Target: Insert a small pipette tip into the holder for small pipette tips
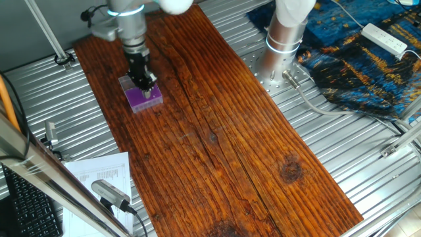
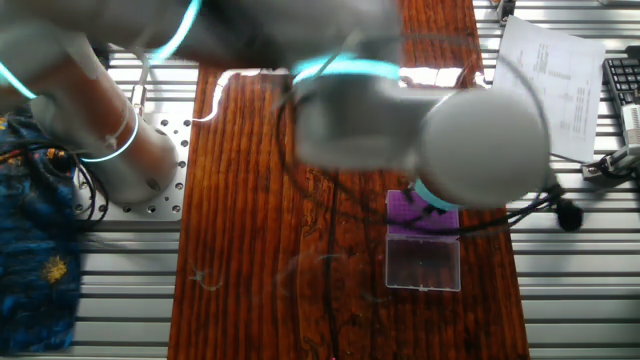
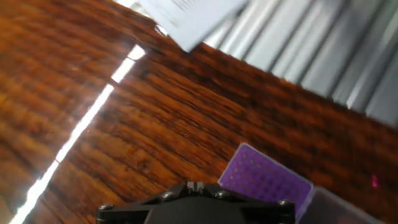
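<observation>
The holder for small pipette tips (image 1: 144, 98) is a clear box with a purple rack, standing at the far left of the wooden board. My gripper (image 1: 147, 85) hangs directly over its purple top, pointing down. In the hand view, the gripper (image 3: 195, 185) has its two fingertips pressed together, and the purple rack (image 3: 264, 180) lies just right of them. The other fixed view shows the purple rack (image 2: 411, 209) and the clear lid (image 2: 423, 262) laid open beside it, but the arm hides the gripper. I cannot make out the small pipette tip in any view.
The wooden board (image 1: 223, 131) lies on a ribbed metal table. Printed paper (image 1: 99, 172) and a keyboard (image 1: 26, 204) sit off the board's left edge. The arm's base (image 1: 284, 46) stands at the back, beside a blue patterned cloth (image 1: 362, 52) and a power strip (image 1: 385, 38).
</observation>
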Controlling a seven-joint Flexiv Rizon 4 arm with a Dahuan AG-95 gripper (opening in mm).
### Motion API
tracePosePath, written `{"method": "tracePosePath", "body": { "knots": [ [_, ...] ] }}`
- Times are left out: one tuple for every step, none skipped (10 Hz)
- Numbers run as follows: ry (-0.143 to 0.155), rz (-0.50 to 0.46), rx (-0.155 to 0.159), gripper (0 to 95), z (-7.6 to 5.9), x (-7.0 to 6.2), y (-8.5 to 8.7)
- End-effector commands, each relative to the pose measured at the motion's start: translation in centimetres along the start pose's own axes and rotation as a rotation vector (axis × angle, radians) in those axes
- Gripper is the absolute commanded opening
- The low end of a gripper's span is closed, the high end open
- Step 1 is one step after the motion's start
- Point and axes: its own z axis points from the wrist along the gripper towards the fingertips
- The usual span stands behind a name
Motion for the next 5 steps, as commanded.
{"method": "tracePosePath", "body": {
  "knots": [
    [0.159, 0.263, 0.061, 0.0, 0.3, -0.16, 0.06],
    [0.161, 0.278, 0.061, 0.0, 0.34, -0.12, 0.1],
    [0.169, 0.306, 0.078, 0.0, 0.35, 0.26, 0.42],
    [0.179, 0.307, 0.107, 0.0, 0.18, 0.52, 0.63],
    [0.202, 0.306, 0.146, 0.0, -0.18, 0.74, 0.87]
  ]
}}
